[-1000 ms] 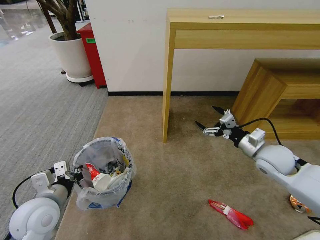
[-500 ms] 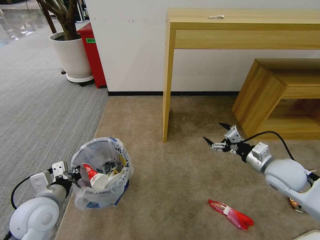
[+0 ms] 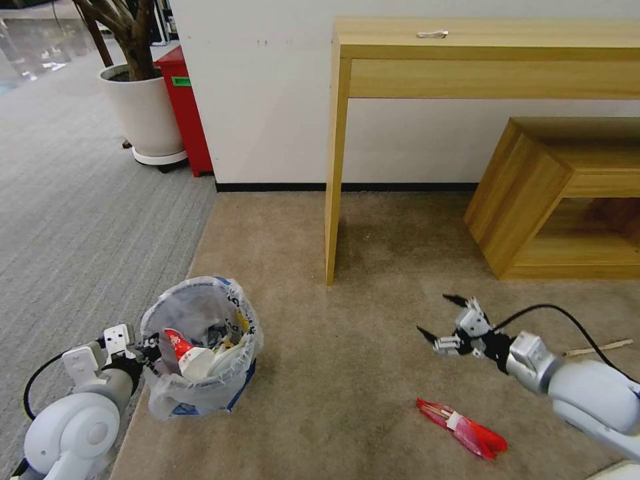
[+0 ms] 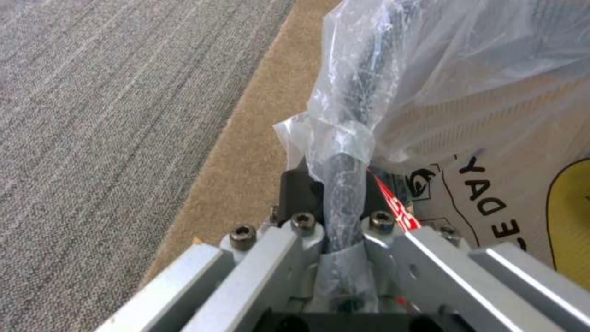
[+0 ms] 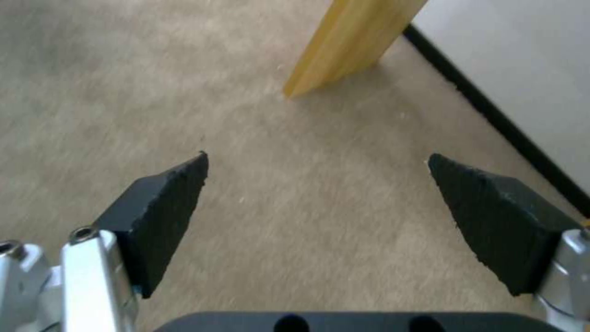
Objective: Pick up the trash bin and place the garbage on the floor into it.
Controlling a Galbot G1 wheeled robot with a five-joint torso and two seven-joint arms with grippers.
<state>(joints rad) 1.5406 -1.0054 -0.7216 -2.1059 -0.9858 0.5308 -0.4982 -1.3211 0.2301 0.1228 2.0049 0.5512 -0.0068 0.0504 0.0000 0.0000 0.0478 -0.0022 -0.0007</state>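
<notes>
The trash bin (image 3: pixel 200 353), lined with a crinkled clear bag, stands at the tan carpet's left edge and holds crumpled cups and wrappers. My left gripper (image 3: pixel 148 348) is shut on its rim; the left wrist view shows the jaws clamped on the bag-covered rim (image 4: pixel 342 198). Of the garbage, a red wrapper (image 3: pixel 463 427) lies on the carpet at the lower right and a wooden stick (image 3: pixel 599 347) lies further right. My right gripper (image 3: pixel 435 314) hangs open well above the carpet, a little beyond the wrapper. Between its spread fingers (image 5: pixel 160 216) is bare carpet.
A tall wooden table's leg (image 3: pixel 335 167) stands mid-carpet, also seen as the table leg (image 5: pixel 353 41) ahead of the right gripper. A low wooden shelf (image 3: pixel 553 193) sits at the right. A potted plant (image 3: pixel 143 113) and a red box (image 3: pixel 183 113) stand by the wall.
My right arm has come down and back toward me, from beside the low shelf to a spot still well above the carpet, beyond the red wrapper. The bin has shifted slightly with the left gripper.
</notes>
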